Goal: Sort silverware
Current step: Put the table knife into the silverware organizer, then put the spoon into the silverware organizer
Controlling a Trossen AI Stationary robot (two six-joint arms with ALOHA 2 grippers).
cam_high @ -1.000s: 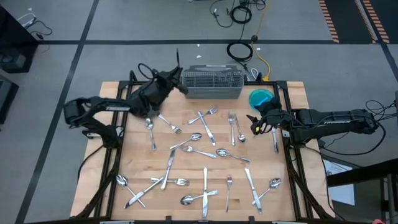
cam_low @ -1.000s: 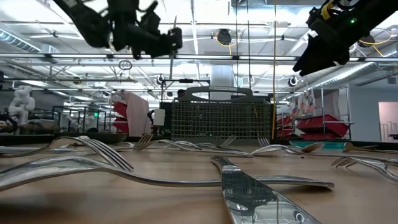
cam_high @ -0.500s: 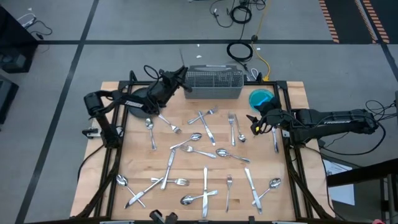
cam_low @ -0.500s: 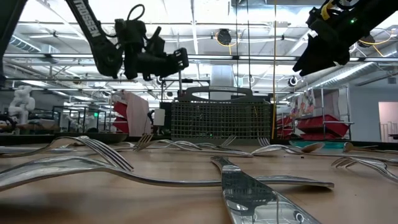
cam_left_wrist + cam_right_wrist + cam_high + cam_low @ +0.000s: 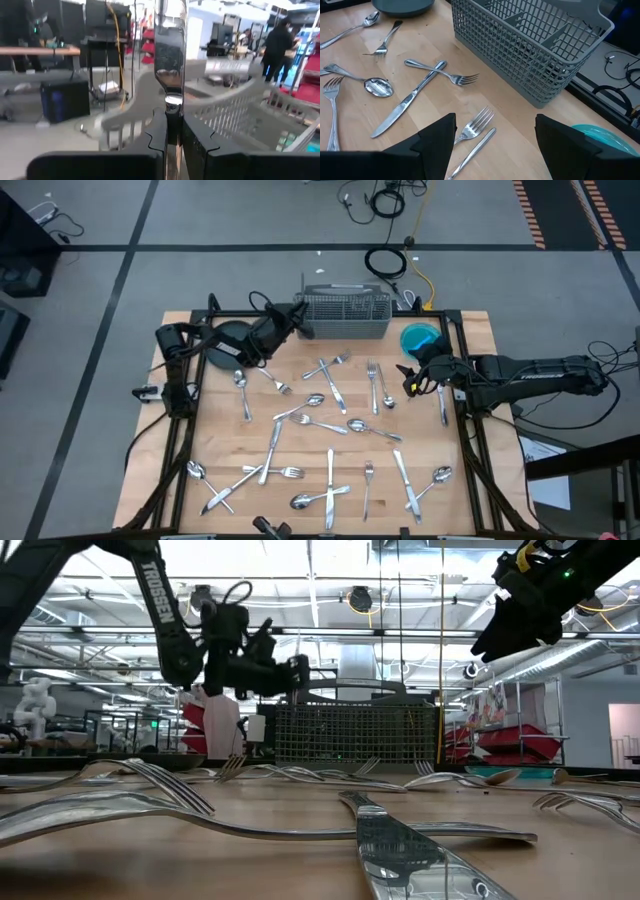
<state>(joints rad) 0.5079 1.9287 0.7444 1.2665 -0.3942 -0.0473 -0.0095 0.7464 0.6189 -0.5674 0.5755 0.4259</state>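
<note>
Wrist views: my left tool (image 5: 173,137) pinches a knife (image 5: 170,45) upright at the grey caddy's (image 5: 345,315) left end — my right tool (image 5: 492,135), fingers spread, hangs above silverware (image 5: 330,435) scattered over the desk (image 5: 470,350).

Around your table lies a grey floor (image 5: 90,300) crossed by dark tape lines (image 5: 130,265), with an orange-striped strip (image 5: 530,210) at one corner. A coiled black cable (image 5: 385,262) and a yellow cord (image 5: 418,240) lie beyond the table's far edge. Across the room you see bright ceiling lights (image 5: 330,560), metal racking (image 5: 120,725) and red bins (image 5: 505,745). People (image 5: 277,45) stand in the distance.
</note>
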